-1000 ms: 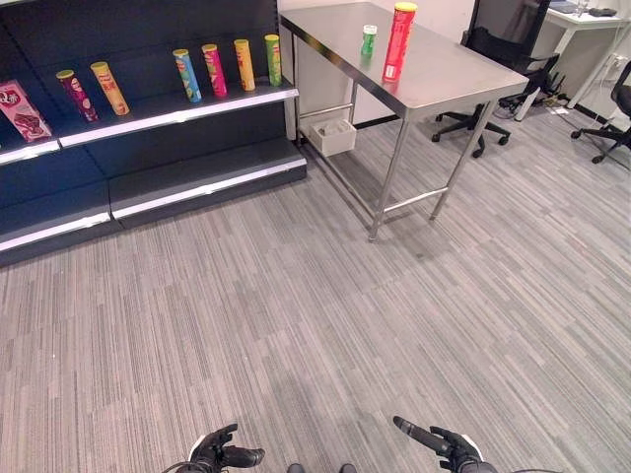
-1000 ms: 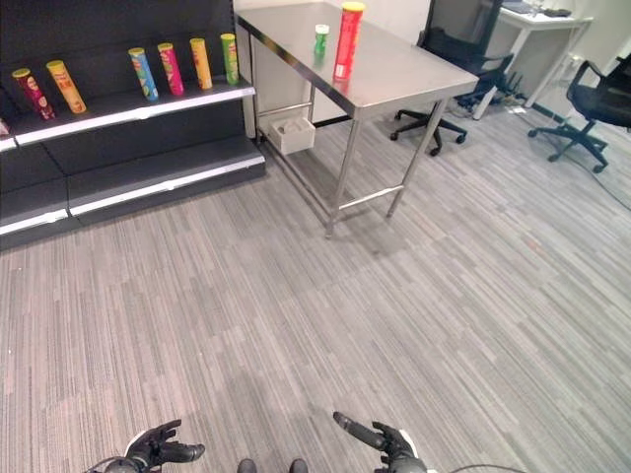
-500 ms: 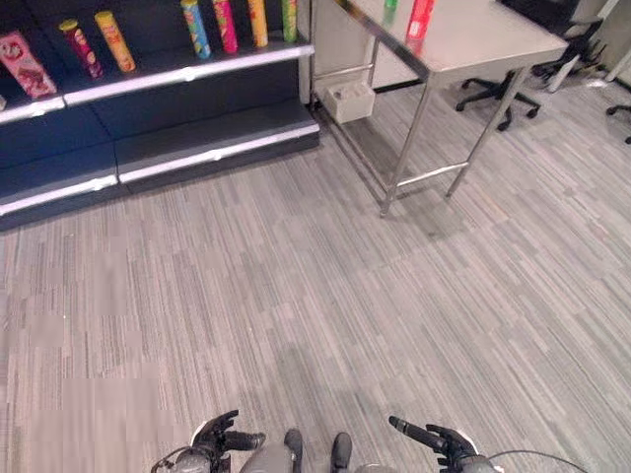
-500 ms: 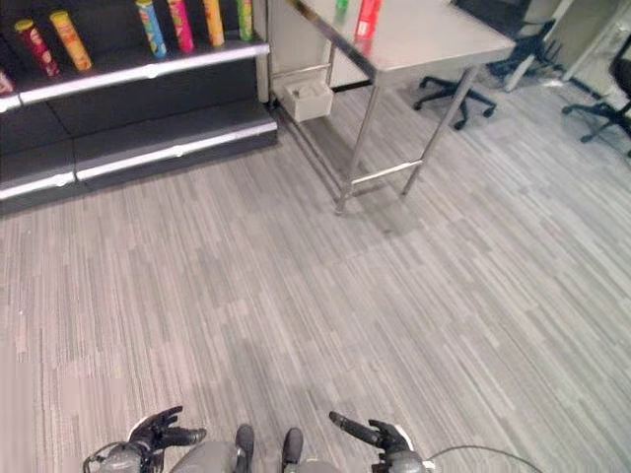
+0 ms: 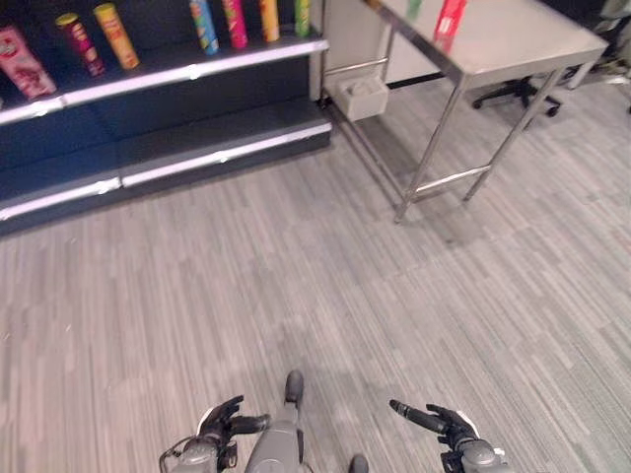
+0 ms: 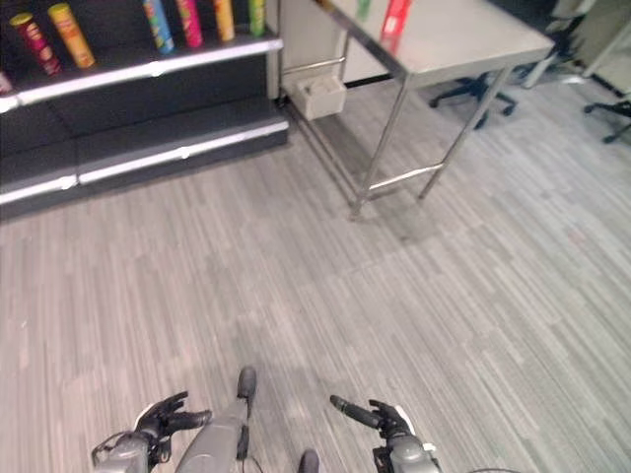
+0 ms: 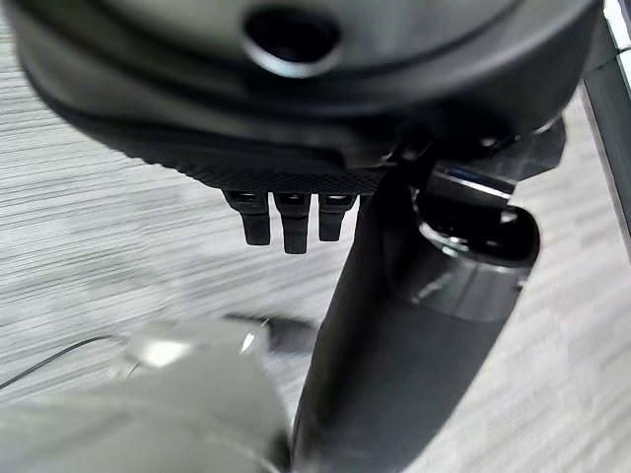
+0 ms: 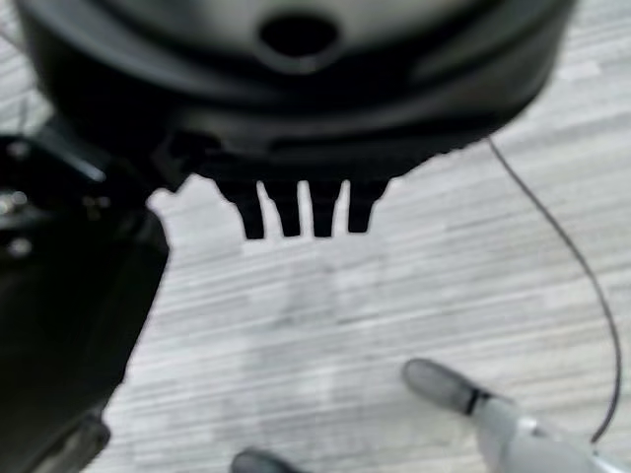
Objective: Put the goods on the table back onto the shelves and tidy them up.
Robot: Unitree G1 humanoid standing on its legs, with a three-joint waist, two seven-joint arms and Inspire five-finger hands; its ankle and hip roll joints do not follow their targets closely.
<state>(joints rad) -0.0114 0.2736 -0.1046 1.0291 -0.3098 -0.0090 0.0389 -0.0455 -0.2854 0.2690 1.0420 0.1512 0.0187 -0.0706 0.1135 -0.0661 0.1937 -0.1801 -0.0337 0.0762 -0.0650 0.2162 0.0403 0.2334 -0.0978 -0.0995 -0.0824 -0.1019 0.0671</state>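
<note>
I have both hands low and empty: my left hand [image 5: 225, 422] with fingers loosely spread, my right hand [image 5: 441, 424] with fingers stretched out straight. The goods I need stand on the desk [image 5: 513, 44], well ahead and off to my right: a red tube [image 5: 450, 18] upright near the desk's left edge, and a green can [image 5: 413, 6] just beside it, toward the shelf [image 5: 163, 77]. The shelf with its row of tubes sits left of the desk. I judge the right hand is nearer the desk, but nothing is within reach; the approach comes first.
</note>
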